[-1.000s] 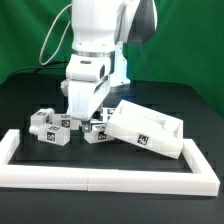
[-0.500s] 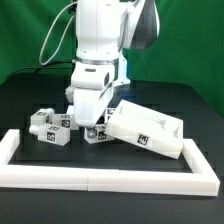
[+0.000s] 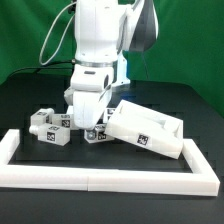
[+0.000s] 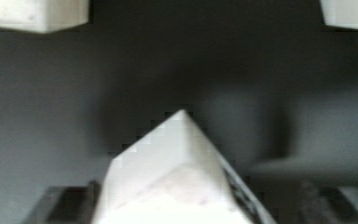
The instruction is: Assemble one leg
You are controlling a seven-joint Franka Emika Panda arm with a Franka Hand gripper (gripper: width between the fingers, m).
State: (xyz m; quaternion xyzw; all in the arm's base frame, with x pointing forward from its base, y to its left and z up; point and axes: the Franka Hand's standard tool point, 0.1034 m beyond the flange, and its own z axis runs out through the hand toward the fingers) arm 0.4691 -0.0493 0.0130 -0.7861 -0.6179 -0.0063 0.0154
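Note:
In the exterior view my gripper [image 3: 93, 122] is down low over a small white leg [image 3: 98, 134] with a black-and-white tag, just left of the tilted white square panel [image 3: 145, 128]. In the wrist view that leg [image 4: 176, 175] lies between my dark fingers [image 4: 66, 205], seen edge-on. It is close to one finger, with a gap to the other. The gripper [image 4: 194, 208] is open around it. More legs [image 3: 48, 127] lie in a cluster at the exterior view's left.
A white raised border [image 3: 100, 181] runs along the front and left of the black table. The panel leans against the border at the exterior view's right. White parts show at two corners of the wrist view [image 4: 25, 12] [image 4: 354, 30].
The gripper stayed above the leg beside the panel and sank slightly over it.

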